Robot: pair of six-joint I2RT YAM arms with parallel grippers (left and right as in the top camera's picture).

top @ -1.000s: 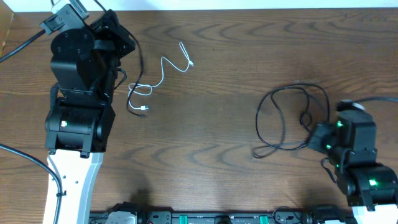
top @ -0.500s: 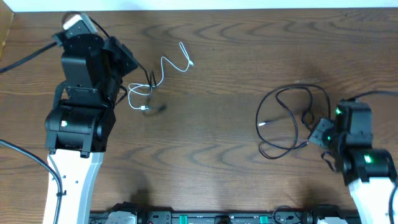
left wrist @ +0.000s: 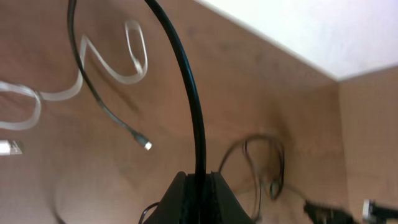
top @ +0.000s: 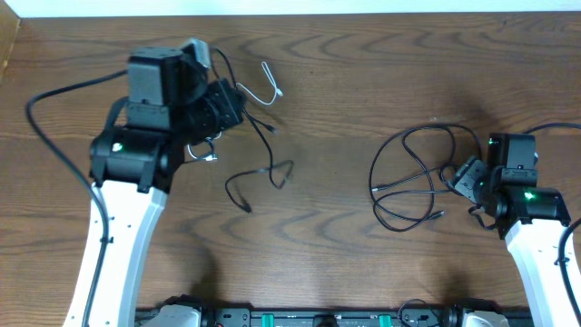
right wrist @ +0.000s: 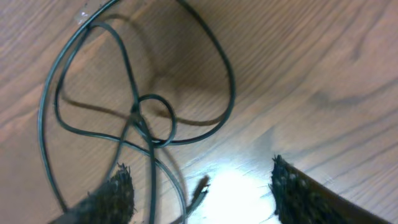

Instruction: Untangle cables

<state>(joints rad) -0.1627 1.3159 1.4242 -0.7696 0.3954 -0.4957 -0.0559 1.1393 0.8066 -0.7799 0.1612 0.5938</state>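
Scene: two arms work at a wooden table (top: pixel 363 73) strewn with thin cords.
Left claw: the left claw (left wrist: pixel 199 182) is clamped on a black cable (left wrist: pixel 198 137), which arches up out of its fingers and trails down to the table in the left half.
White cable: the white cable (top: pixel 270 80) lies in loose bends near the far edge, left of centre, just beside the lifted black one; whether the two are caught together cannot be told.
Right claw: the right claw (right wrist: pixel 205 193) stands with its fingers spread and holds nothing, poised over the right side of a black coil (right wrist: pixel 135 115).
Coil: it lies flat near the right edge, its loops crossing in a small twist at the middle.
Handling: the cords look light, limp and slick. They should follow a pull readily, yet a hard tug would likely tighten any crossing.
Where to grip: a free run close to an end plug looks best, feeding the end back through the loop. A mid-loop pinch risks dragging the whole coil along.
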